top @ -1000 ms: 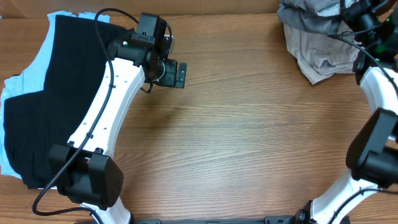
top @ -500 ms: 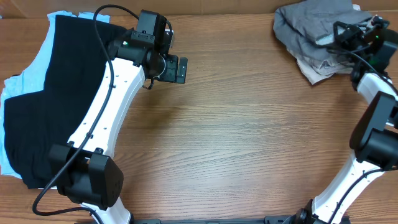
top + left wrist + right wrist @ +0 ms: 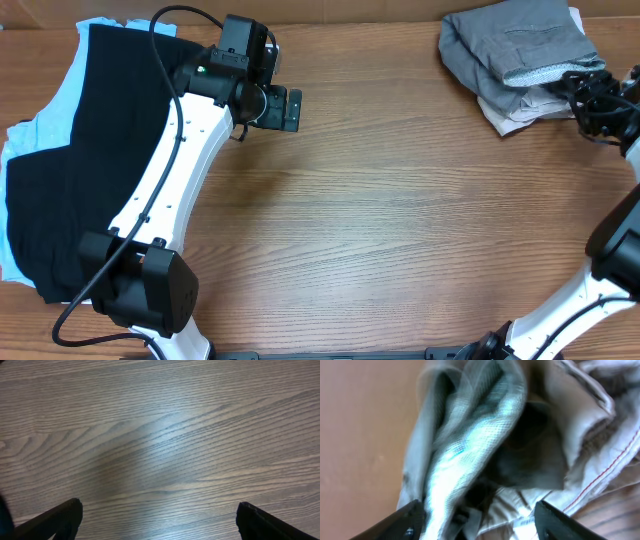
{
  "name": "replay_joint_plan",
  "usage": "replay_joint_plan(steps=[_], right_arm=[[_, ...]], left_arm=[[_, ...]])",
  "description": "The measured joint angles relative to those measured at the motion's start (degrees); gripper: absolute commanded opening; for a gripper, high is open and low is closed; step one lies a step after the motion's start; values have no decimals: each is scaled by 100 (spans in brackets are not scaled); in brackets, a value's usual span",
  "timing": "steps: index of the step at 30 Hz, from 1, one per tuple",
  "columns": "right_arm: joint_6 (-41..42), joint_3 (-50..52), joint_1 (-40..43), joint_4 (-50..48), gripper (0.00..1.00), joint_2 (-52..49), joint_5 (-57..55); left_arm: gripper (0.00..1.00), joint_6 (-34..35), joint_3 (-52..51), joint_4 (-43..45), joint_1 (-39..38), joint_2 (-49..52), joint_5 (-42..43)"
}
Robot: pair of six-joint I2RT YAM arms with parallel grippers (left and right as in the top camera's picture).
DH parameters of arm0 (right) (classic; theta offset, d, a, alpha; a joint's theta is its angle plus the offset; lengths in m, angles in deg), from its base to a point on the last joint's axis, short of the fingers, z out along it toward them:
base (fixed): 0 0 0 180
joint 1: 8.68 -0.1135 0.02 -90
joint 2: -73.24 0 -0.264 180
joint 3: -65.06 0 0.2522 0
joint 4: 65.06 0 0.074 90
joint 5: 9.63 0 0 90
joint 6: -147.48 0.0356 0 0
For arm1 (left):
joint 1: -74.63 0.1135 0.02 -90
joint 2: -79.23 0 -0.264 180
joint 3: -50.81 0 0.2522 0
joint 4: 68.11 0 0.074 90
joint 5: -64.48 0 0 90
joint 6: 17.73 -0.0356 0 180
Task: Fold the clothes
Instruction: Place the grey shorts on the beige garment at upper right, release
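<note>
The grey shorts (image 3: 515,40) lie bunched at the table's far right corner, welt pocket up and the whitish speckled waistband (image 3: 545,73) turned out. In the right wrist view the same shorts (image 3: 470,435) fill the middle of the frame. My right gripper (image 3: 583,92) sits at the pile's right edge. Its jaws (image 3: 480,522) stand wide apart, with the cloth lying loose between and beyond them. My left gripper (image 3: 290,108) hangs open over bare wood at the upper left (image 3: 160,520), holding nothing.
Beige shorts (image 3: 510,108) lie under the grey ones, showing pale with red stitching in the right wrist view (image 3: 590,460). A black T-shirt (image 3: 90,150) lies spread over a light blue garment (image 3: 40,130) at the far left. The wooden table (image 3: 400,220) spans the middle.
My right gripper has opened, let go of the grey shorts and come down toward the near side. The shorts have settled flatter on the beige pair. The left arm barely moved.
</note>
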Motion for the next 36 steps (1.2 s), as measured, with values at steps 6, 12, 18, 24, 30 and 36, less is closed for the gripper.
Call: replay_joint_plan(steps=[6, 12, 18, 24, 30, 36], right_arm=[[-1263, 0, -184, 319, 100, 1038, -562], [-2345, -33, -824, -358, 100, 1360, -1799], [-3001, -55, -1624, -1941, 100, 691, -2949], [-3097, -55, -1786, -2208, 100, -195, -3528], [-3064, -57, -1604, -1799, 100, -776, -3668], [-3062, -96, -1589, -1663, 100, -839, -3668]], left_arm=[[100, 0, 0, 20, 0, 0, 0], [100, 0, 0, 140, 0, 0, 0], [100, 0, -2, 297, 0, 0, -2], [100, 0, -9, 295, 0, 0, -2], [100, 0, -9, 297, 0, 0, -37], [100, 0, -11, 297, 0, 0, -87]])
